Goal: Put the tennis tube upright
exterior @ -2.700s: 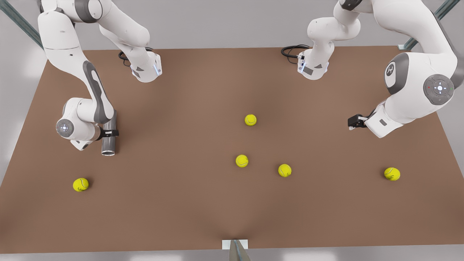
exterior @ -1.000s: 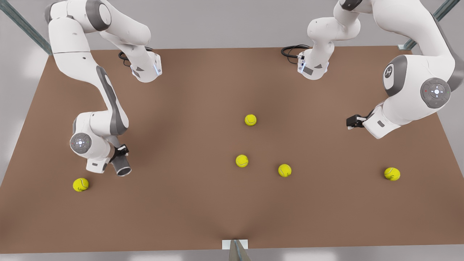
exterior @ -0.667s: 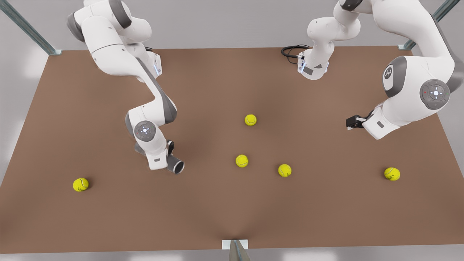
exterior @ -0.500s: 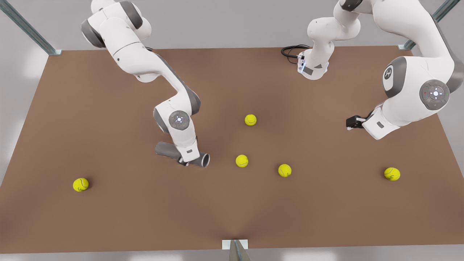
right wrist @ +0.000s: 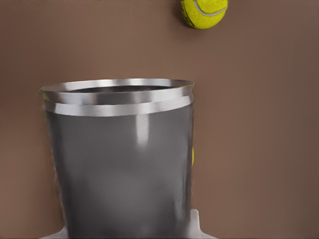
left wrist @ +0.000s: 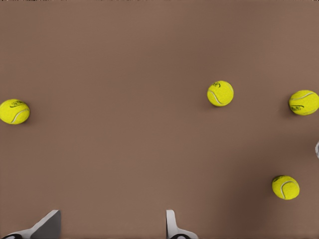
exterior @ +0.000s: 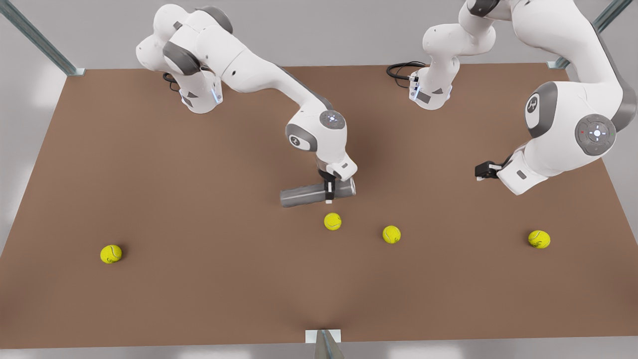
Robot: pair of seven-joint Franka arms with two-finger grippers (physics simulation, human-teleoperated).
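The tennis tube (exterior: 310, 193) lies level, not upright, clamped across its length in the right gripper (exterior: 328, 191), whose black fingers pinch it nearer the end that points to the front view's right. In the right wrist view the tube (right wrist: 119, 159) is a grey, shiny cylinder with a bright rim band, and the gripper's pale fingertips (right wrist: 197, 226) press against its sides.

Just below this gripper in the front view lies a tennis ball (exterior: 332, 221), apart from the tube. Another ball (exterior: 391, 234) sits a little farther toward the front view's right. A third ball (exterior: 539, 239) rests well away on that side, and a fourth ball (exterior: 110, 254) lies far off toward the front view's left. In the right wrist view a ball (right wrist: 204, 12) lies beyond the tube's rim on the brown table (right wrist: 259, 124).

The left gripper (exterior: 481, 171) hangs above the table (exterior: 199, 279) at the front view's right, well apart from the tube and holding nothing; this arm waits. In the left wrist view its two pale fingertips (left wrist: 172, 226) stand spread wide over bare tabletop. Beyond them lie four balls: one (left wrist: 220, 93) ahead, one (left wrist: 303, 102) beside it, one (left wrist: 285, 187) nearer the gripper, and one (left wrist: 14, 111) far off on the other side.
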